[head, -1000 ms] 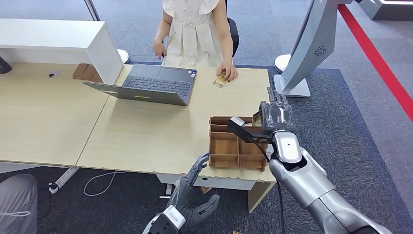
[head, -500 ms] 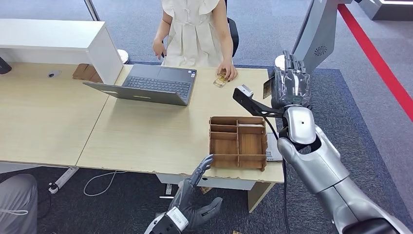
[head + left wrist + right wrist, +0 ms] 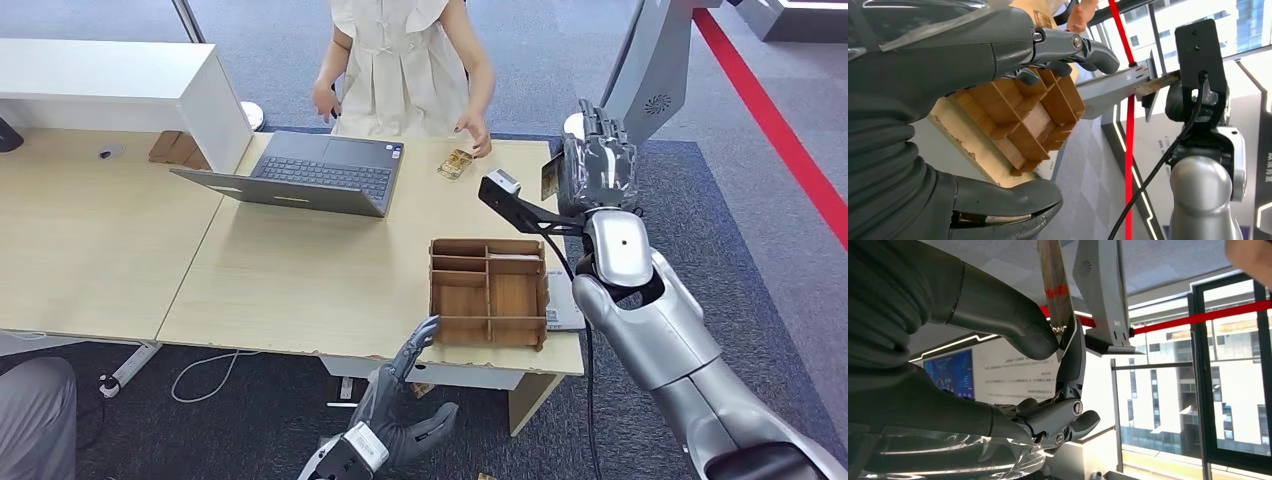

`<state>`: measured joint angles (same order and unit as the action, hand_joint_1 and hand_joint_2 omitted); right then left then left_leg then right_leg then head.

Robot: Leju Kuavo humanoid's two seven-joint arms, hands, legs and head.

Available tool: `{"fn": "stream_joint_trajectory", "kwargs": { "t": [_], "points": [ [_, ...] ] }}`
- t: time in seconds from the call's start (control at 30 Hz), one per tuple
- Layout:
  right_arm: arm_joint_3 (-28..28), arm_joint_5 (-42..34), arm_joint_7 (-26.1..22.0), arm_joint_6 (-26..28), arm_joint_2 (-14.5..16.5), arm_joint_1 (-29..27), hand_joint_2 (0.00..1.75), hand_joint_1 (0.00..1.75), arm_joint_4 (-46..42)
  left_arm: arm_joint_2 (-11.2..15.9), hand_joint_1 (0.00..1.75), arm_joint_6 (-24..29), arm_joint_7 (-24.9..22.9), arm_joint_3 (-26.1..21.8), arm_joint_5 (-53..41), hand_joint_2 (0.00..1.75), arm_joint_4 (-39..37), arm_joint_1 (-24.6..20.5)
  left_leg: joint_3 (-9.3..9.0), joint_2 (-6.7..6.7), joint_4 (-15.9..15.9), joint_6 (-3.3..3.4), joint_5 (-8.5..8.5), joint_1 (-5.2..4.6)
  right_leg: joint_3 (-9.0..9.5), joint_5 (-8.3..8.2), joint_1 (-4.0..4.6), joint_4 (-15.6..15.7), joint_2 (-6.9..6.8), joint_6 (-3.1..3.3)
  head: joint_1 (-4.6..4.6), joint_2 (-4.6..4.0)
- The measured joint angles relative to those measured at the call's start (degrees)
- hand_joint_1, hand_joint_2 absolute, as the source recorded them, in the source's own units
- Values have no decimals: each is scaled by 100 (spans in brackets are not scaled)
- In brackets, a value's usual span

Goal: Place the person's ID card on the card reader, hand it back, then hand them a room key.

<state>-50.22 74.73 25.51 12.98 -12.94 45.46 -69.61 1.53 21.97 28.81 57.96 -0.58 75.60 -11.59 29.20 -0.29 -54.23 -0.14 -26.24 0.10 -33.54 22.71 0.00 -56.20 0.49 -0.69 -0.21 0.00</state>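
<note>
My right hand (image 3: pixel 596 168) is raised beyond the table's far right corner and pinches a thin card (image 3: pixel 550 176) between thumb and fingers. The right wrist view shows this card (image 3: pixel 1055 285) edge-on at my thumb tip. A person in a pale dress (image 3: pixel 400 60) stands across the table, one hand (image 3: pixel 474 135) hovering just above a small gold card (image 3: pixel 455 163) that lies on the tabletop. My left hand (image 3: pixel 400 420) hovers by the table's near edge, fingers apart (image 3: pixel 1068 47) and holding nothing. A flat grey device (image 3: pixel 563 301) lies beside the wooden box.
A wooden box with compartments (image 3: pixel 489 291) sits near the table's front right. An open laptop (image 3: pixel 315 175) lies at the far middle. A white cabinet (image 3: pixel 120 85) stands at the left. A grey kiosk base (image 3: pixel 620 130) rises behind my right hand.
My right hand rose from the wooden box toward the person, card in its pinch. The person's hand lifted off the gold card on the table.
</note>
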Motion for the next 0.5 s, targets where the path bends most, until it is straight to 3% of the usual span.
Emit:
{"fn": "stream_joint_trajectory", "kwargs": {
  "t": [0.33, 0.5],
  "points": [
    [-304, -317, -369, -109, 1026, 850, 175, 175, 1195, -98, 0, -133, 57, 134, 78, 175, -168, -160, 2, -2, 0, -3, 4, 4, -6, 0, 4, -7, 0, 1, -1, 0],
    [-382, -341, -375, -127, 1358, 1091, 175, 175, 1592, -115, 0, -169, 57, 178, 87, 175, -228, -199, 3, -1, 0, -3, 4, 4, -7, 0, 3, -6, 0, 1, 0, 0]
  ]
}}
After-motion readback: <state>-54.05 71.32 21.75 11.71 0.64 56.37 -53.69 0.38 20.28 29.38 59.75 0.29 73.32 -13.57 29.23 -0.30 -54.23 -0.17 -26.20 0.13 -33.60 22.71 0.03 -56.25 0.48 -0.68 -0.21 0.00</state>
